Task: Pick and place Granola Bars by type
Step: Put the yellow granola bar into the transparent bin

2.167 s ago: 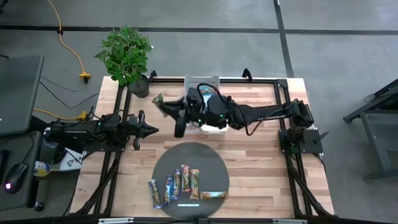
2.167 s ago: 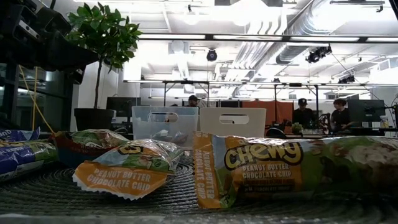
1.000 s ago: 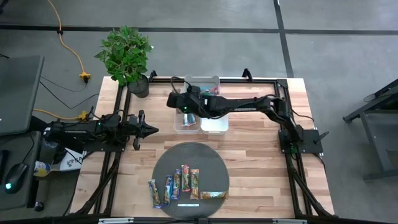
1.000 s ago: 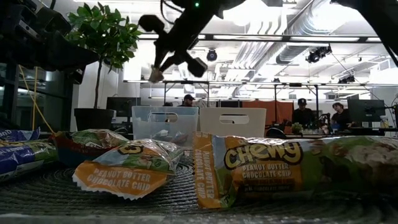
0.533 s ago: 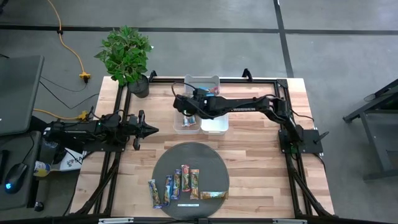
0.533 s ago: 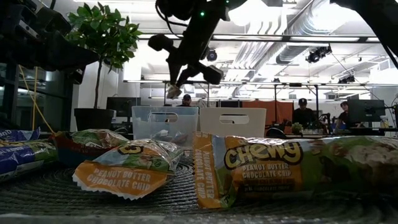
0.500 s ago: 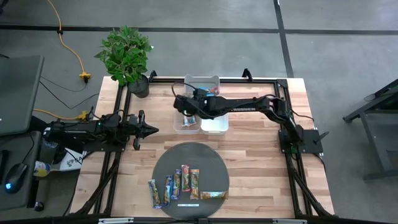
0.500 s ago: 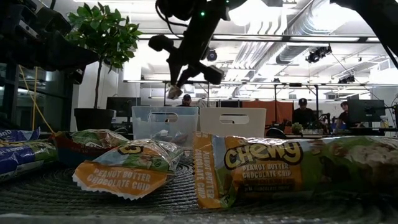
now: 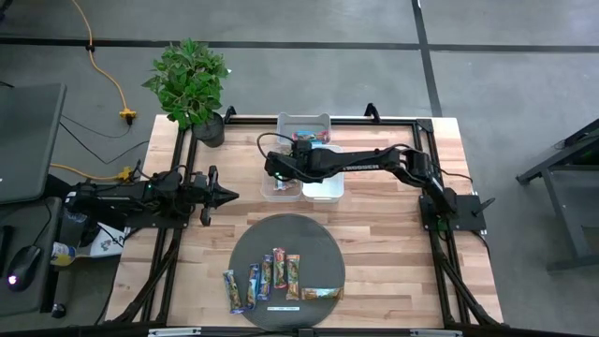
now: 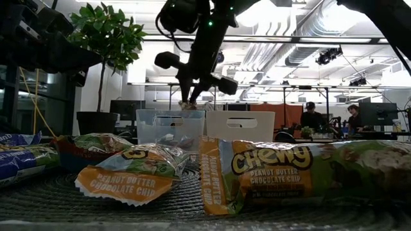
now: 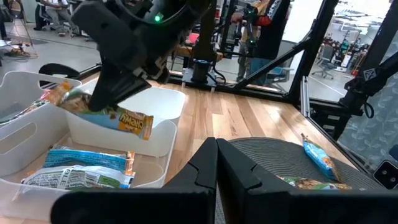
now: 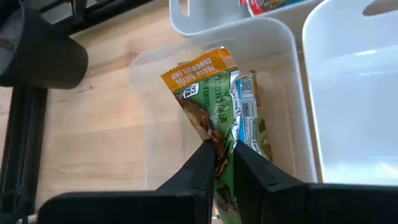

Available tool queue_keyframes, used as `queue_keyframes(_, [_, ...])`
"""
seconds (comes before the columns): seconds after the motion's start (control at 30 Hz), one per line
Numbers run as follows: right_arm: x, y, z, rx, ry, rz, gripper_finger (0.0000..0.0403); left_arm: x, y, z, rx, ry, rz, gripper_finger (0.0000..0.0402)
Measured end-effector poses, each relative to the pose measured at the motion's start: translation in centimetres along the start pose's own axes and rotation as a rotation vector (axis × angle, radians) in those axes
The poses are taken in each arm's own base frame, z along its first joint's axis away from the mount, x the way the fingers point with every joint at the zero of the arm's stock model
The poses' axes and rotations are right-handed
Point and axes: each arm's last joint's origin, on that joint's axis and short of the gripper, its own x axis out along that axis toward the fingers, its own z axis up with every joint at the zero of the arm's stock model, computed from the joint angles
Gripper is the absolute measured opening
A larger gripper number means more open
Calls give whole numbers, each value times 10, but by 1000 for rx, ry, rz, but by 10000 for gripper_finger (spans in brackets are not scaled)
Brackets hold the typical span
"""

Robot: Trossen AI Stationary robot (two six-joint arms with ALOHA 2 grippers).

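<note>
My right gripper [image 12: 221, 163] is shut on a green and orange granola bar [image 12: 205, 93], above the clear bin [image 9: 267, 193] at the table's far middle. The low view shows this gripper [image 10: 190, 97] just over the bin's rim [image 10: 170, 112]. Two bars lie in the bin. Several more bars [image 9: 267, 276] lie flat on the round dark mat [image 9: 318, 241] near the near edge. My left gripper [image 11: 216, 163] is shut and waits at the table's left [image 9: 225, 195]. My right gripper pinches the green and orange bar between its two fingers around its middle. It comes from above, slanting down. The bar is lifted clear over the clear bin, and its orange end [image 11: 140, 125] sticks out free beyond the fingers.
A white bin [image 9: 325, 187] stands right of the clear one. A second white bin [image 9: 304, 120] with red bars sits at the far edge. A potted plant [image 9: 192, 84] stands at the far left corner. A thin white label strip [image 9: 278, 307] lies on the mat's near edge.
My right gripper, still shut on the bar, has come down and moved toward the table's right until it hangs just above the clear bin. The bar has travelled with it.
</note>
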Motion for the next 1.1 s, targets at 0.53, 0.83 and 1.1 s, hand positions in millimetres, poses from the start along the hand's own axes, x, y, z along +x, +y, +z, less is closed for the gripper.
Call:
queue_keyframes(0.53, [7,-3,-2,-13,28,-28,102,0,0,0,0,-1,0,0])
queue_keyframes(0.83, [8,-3,-2,-39,35,-27,136,0,0,0,0,-1,0,0])
queue_keyframes(1.1, [6,2,-1,-136,49,28,142,0,0,0,0,-1,0,0])
